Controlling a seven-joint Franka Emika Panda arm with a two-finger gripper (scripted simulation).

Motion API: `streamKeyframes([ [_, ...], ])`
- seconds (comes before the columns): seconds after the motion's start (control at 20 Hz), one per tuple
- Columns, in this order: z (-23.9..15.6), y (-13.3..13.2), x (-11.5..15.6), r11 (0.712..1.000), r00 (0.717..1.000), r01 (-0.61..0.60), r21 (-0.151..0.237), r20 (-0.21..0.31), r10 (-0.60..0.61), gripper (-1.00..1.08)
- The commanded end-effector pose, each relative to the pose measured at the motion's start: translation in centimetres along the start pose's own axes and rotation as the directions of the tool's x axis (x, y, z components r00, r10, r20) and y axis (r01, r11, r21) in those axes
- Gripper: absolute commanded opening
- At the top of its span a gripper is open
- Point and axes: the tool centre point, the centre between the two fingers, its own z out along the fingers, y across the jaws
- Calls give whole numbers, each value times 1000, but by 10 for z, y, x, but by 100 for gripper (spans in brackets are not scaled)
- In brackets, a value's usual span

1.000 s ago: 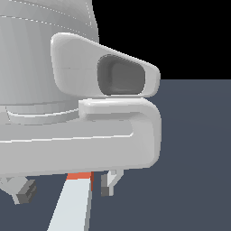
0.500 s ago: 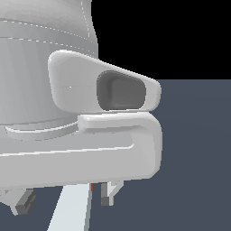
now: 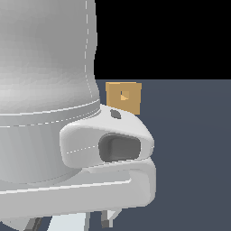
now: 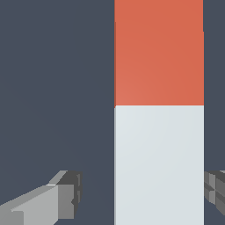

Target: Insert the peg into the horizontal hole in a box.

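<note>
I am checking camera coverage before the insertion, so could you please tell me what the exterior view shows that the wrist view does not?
Only the exterior view shows the box with its hole, standing on the floor beyond the arm, and the arm's bulky grey body, which fills most of that picture. Only the wrist view shows the peg's orange-red end; both show the fingers: they flank the peg, in the wrist view one clearly apart from it, the other cut off at the picture's edge. Both show the peg's pale section, the hand and the dark floor.
</note>
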Motion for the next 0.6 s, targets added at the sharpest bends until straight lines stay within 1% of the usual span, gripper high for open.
streamKeyframes([
  [0.0, 3, 1, -1, 1000, 1000, 0, -2, 1, 0, 100],
  [0.05, 4, 1, -1, 1000, 1000, 0, -2, 1, 0, 100],
  [0.1, 4, 1, -1, 1000, 1000, 0, -2, 1, 0, -100],
  [0.55, 4, 1, -1, 1000, 1000, 0, -2, 1, 0, -100],
])
